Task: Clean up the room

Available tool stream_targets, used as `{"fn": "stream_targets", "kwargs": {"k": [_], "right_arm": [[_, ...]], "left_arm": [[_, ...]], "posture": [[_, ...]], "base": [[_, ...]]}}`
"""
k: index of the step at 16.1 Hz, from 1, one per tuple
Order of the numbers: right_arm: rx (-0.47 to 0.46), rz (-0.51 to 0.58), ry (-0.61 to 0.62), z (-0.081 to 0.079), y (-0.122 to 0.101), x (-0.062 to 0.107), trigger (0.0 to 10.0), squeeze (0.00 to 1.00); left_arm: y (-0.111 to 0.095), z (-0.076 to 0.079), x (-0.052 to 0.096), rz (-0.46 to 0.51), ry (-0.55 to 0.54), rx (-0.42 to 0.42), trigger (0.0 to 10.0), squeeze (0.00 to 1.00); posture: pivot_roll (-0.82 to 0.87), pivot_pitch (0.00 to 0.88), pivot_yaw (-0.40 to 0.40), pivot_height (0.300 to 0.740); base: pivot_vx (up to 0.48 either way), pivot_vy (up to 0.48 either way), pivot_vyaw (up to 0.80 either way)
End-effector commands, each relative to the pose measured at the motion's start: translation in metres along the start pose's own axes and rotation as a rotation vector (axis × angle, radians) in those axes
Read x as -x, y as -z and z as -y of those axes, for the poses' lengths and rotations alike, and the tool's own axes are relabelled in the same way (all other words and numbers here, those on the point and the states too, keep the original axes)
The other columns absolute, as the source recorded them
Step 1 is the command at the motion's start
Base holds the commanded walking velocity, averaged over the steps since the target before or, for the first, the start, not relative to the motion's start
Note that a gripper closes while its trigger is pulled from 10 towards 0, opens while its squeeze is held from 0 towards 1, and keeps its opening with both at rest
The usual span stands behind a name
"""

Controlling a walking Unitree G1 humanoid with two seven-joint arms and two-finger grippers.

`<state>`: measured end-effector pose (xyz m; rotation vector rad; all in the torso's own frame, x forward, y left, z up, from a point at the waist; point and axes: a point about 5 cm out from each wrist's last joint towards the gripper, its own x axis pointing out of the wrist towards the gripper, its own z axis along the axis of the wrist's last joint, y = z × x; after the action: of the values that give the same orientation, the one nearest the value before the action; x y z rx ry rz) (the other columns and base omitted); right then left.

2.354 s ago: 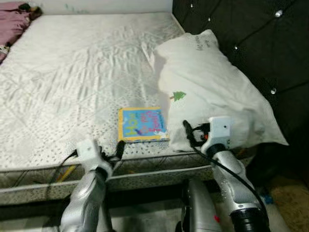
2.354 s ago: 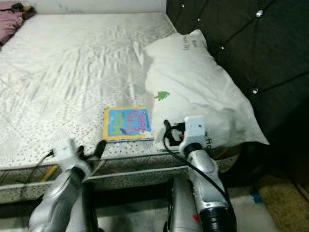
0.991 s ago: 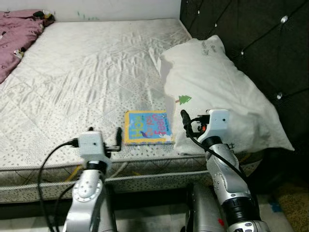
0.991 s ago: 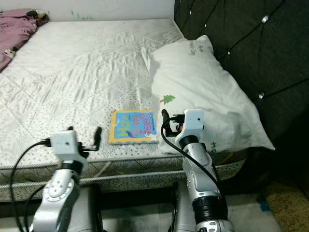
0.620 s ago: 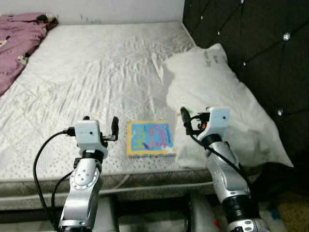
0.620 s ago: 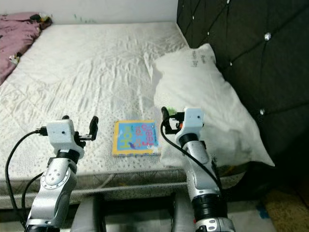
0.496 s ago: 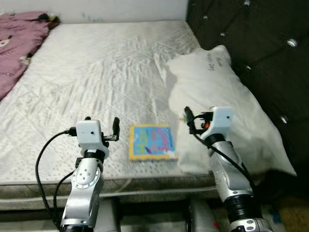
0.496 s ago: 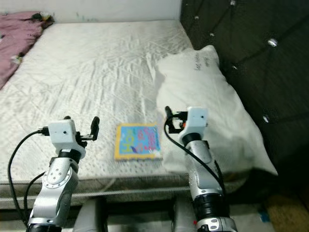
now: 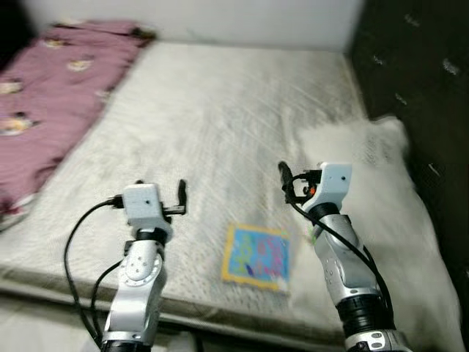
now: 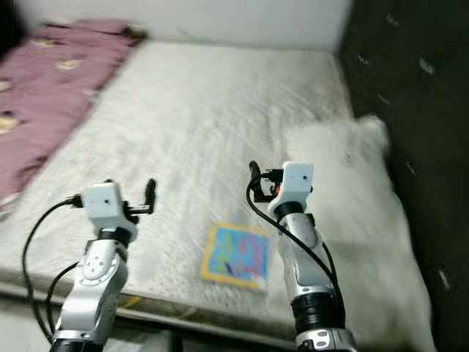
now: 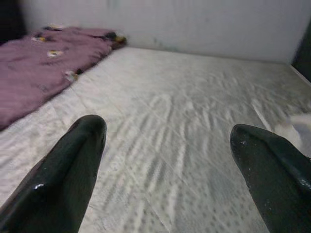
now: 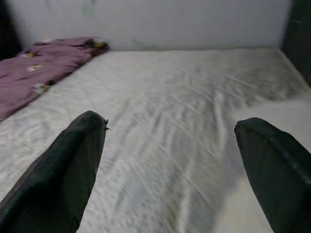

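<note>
A small colourful book (image 9: 256, 257) lies flat on the white mattress (image 9: 220, 125) near its front edge. It sits between my two raised arms and lower than both. My left gripper (image 9: 165, 192) is held over the mattress to the left of the book, open, with nothing between its fingers (image 11: 73, 170). To the book's upper right is my right gripper (image 9: 302, 177), open and empty too, its fingers (image 12: 73, 165) wide apart. A white pillow (image 9: 388, 220) lies right of the book, blurred.
A purple blanket (image 9: 51, 103) is bunched on the mattress's far left side. A dark tufted headboard (image 9: 418, 66) runs along the right. A pale wall (image 9: 205, 18) stands behind the bed. The mattress's front edge (image 9: 88, 286) is just under my arms.
The whole picture has swung left and is blurred, so the camera moved. The purple blanket now fills more of the left; the book and pillow sit further right and lower. Both grippers stay open.
</note>
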<state>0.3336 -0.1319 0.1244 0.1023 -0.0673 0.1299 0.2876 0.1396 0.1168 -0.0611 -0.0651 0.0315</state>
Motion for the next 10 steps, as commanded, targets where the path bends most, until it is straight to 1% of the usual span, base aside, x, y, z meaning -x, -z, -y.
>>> {"fn": "stream_targets", "kwargs": {"k": [1,3,6,10], "right_arm": [[0.002,-0.015,-0.009,-0.0039,0.0044,0.001,10.0,0.0],[0.007,-0.016,-0.002,-0.0018,0.0041,0.0009,10.0,0.0],[0.017,-0.022,0.011,0.0028,0.0055,0.0028,10.0,0.0],[0.007,-0.036,0.002,-0.0024,0.0094,0.0044,10.0,0.0]], "left_arm": [[0.0024,-0.0049,0.0009,-0.014,-0.014,-0.011,10.0,0.0],[0.0,-0.005,-0.0022,-0.007,-0.013,-0.014,10.0,0.0],[-0.0011,-0.0021,-0.0025,0.001,-0.001,-0.016,10.0,0.0],[-0.0001,-0.0035,-0.0024,-0.008,-0.014,0.019,10.0,0.0]], "posture": [[0.03,0.007,0.007,0.74],[0.03,0.007,0.007,0.74],[0.03,0.009,0.008,0.74],[0.03,0.009,0.009,0.74]], "base": [[0.0,0.0,0.0],[0.0,0.0,0.0],[0.0,0.0,0.0],[0.0,0.0,0.0]]}}
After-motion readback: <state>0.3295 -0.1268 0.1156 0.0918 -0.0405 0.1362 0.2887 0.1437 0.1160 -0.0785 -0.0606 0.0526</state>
